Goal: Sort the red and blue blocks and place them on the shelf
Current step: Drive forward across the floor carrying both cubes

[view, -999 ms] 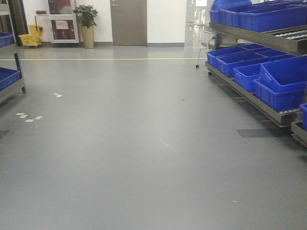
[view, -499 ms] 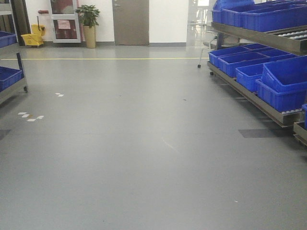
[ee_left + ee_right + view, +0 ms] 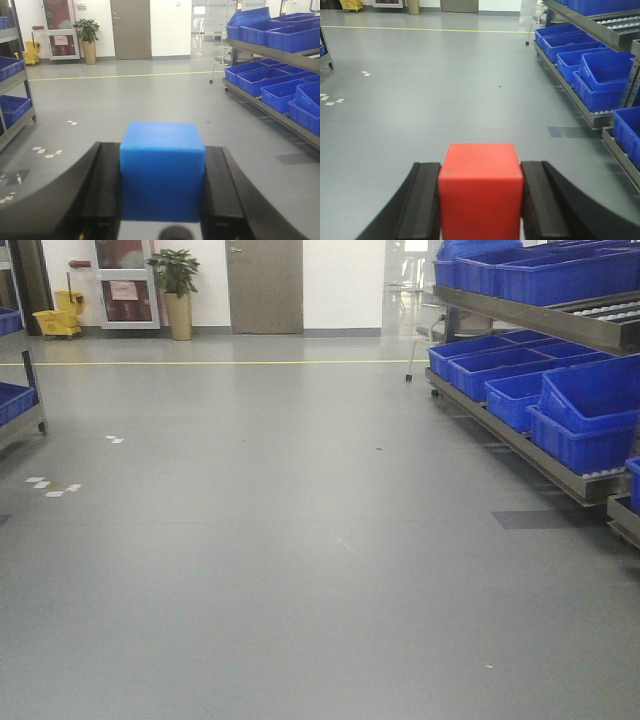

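My left gripper (image 3: 161, 148) is shut on the blue block (image 3: 162, 170), a matte cube squeezed between both black fingers (image 3: 102, 185) and held above the grey floor. In the right wrist view the red block (image 3: 481, 192) sits the same way in my right gripper (image 3: 481, 165), which is shut on it. The shelf (image 3: 530, 448), a steel rack with roller tracks, runs along the right side some distance ahead and also shows as the shelf (image 3: 272, 109) and the shelf (image 3: 571, 96). Neither gripper shows in the front view.
Several large blue bins (image 3: 580, 410) fill the rack's tiers. A second rack (image 3: 20, 405) with blue bins stands at the left. Far ahead are a door (image 3: 264, 285), a potted plant (image 3: 175, 290), a yellow mop bucket (image 3: 57, 320) and a yellow floor line (image 3: 220, 363).
The front view has swayed slightly: door, plant and racks shifted a little right, then back left. Nothing else in the scene has moved.
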Robot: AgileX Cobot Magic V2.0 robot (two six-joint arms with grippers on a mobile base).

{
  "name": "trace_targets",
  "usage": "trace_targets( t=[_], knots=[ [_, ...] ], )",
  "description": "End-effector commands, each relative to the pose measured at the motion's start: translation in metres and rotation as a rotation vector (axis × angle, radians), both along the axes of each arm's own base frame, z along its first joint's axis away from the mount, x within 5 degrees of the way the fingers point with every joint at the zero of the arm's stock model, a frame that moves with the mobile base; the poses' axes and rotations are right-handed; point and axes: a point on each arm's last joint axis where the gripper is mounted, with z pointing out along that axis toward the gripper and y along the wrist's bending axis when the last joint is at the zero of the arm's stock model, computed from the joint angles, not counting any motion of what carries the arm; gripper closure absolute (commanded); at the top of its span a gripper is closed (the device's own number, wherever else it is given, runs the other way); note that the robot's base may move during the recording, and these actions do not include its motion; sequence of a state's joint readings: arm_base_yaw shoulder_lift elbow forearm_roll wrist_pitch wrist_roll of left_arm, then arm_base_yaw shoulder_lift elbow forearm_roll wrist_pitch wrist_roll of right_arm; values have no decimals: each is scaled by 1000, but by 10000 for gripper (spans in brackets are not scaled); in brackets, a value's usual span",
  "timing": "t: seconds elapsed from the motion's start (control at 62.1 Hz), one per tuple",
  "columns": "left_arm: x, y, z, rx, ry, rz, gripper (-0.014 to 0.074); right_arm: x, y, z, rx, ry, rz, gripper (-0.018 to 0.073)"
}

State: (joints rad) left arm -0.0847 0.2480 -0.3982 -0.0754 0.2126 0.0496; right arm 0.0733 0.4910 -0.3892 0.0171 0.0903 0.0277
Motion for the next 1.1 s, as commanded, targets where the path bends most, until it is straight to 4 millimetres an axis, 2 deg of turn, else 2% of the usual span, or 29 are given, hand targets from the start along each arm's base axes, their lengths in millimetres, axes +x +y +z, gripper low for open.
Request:
trace_targets(
  t=[0.0, 1.079],
  knots=[
    [-2, 1, 17, -17, -114, 6, 471, 0, -1, 17, -6, -109, -9, 508],
    [-2, 1, 17, -17, -114, 6, 472, 0, -1, 17, -6, -109, -9, 508]
  ],
)
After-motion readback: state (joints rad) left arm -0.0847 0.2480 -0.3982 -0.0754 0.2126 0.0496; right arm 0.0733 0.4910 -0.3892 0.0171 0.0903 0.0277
